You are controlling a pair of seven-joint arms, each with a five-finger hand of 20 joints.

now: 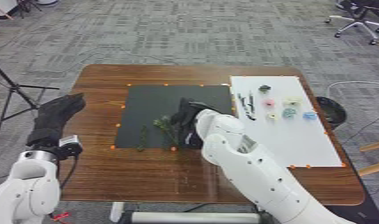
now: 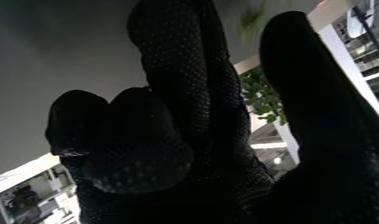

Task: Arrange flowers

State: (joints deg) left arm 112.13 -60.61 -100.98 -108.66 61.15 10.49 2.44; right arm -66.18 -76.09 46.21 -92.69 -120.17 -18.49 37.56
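Currently, the right hand [image 1: 184, 117] is over the dark mat [image 1: 150, 97], with its straight fingers apart from its thumb and other fingers bent. Green leaves [image 2: 264, 97] are visible beyond the gap between thumb and straight fingers; whether the hand touches them cannot be determined. Just beside the hand, on the mat, lies a leafy stem [image 1: 162, 124]; a thinner stem [image 1: 143, 137] lies near it, towards the robot's left. To the right of the mat, a white board [image 1: 296, 145] bears dark tools [image 1: 248, 107] along its left side, a dark green piece [image 1: 264, 88] and blooms: pink [image 1: 269, 102], cream [image 1: 293, 100], yellow [image 1: 272, 116], pale green [image 1: 289, 113] and blue [image 1: 310, 115]. The left hand [image 1: 58, 115] is noted at the left edge of the brown table [image 1: 150, 172], fingers extended, well apart from the stems. A dark bin [image 1: 332, 112] stands beside the table's right edge.
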